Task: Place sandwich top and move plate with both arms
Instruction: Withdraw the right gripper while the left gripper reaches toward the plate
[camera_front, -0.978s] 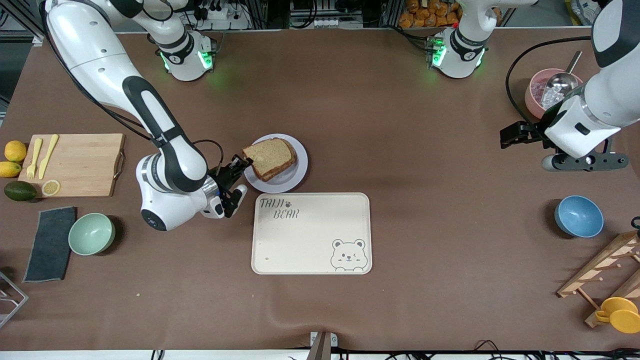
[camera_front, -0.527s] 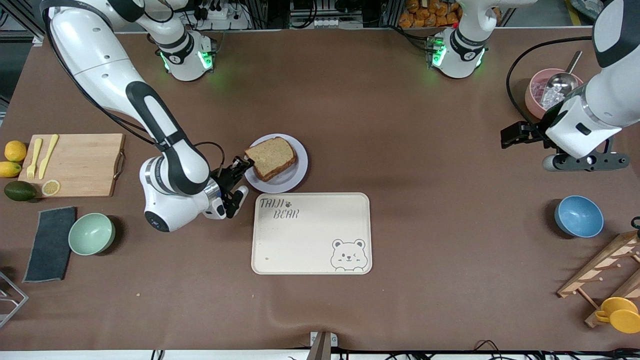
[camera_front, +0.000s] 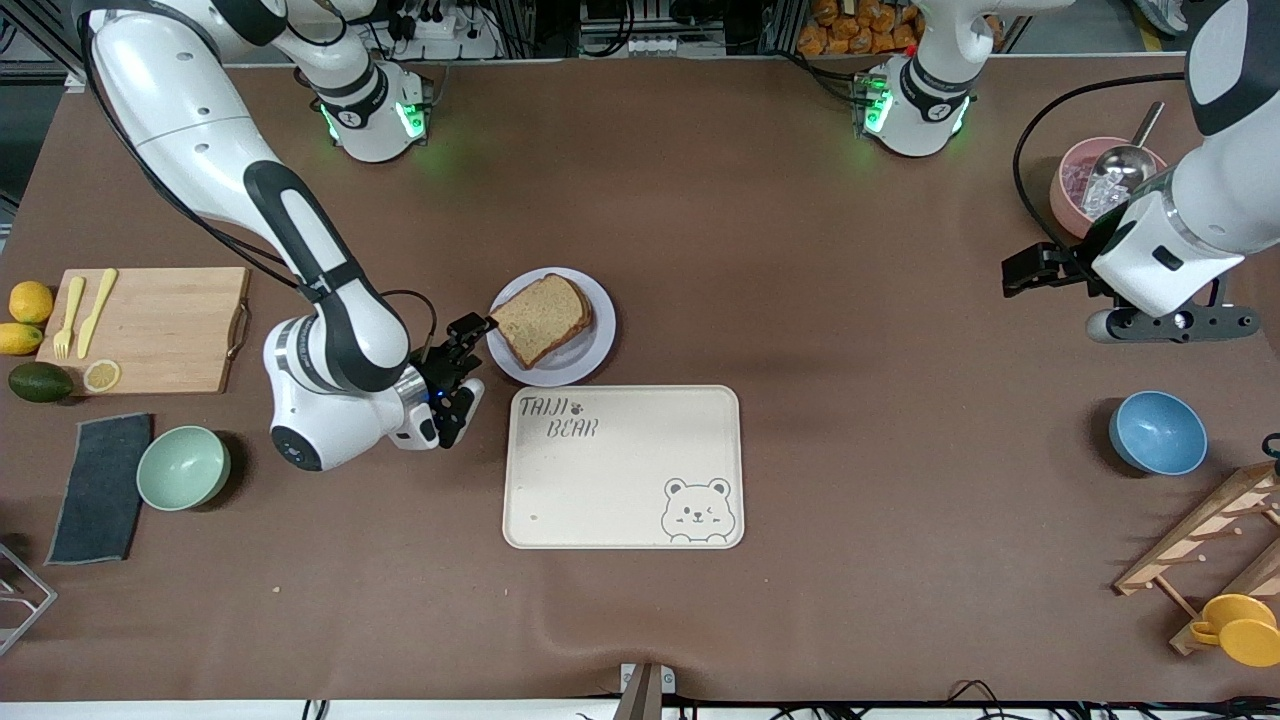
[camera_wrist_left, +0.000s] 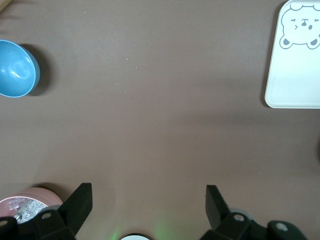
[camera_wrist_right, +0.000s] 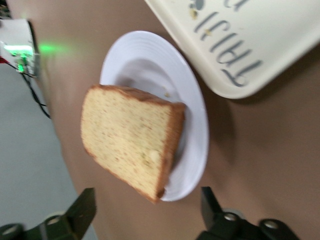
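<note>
The sandwich top (camera_front: 540, 318), a plain tan-brown slice, lies flat on the pale plate (camera_front: 592, 350), which is farther from the front camera than the cream bear tray (camera_front: 620, 470). One corner overhangs the rim toward the right arm's end. What lies under the slice is hidden. My right gripper (camera_front: 467, 360) is open and empty just off that corner, low over the table. In the right wrist view the slice (camera_wrist_right: 132, 137) and plate (camera_wrist_right: 195, 125) sit ahead of the open right gripper (camera_wrist_right: 147, 195). My left gripper (camera_front: 1025, 272) waits open and empty over bare table (camera_wrist_left: 148, 189).
A cutting board (camera_front: 150, 325) with cutlery, lemons, an avocado, a green bowl (camera_front: 183, 467) and a dark cloth (camera_front: 100, 487) are at the right arm's end. A pink bowl (camera_front: 1075, 185) with a scoop, a blue bowl (camera_front: 1157, 432) and a wooden rack (camera_front: 1210, 540) are at the left arm's end.
My right gripper has let go of the slice's corner and drawn back from the plate toward the right arm's end. The slice has settled on the plate. The left arm has not moved.
</note>
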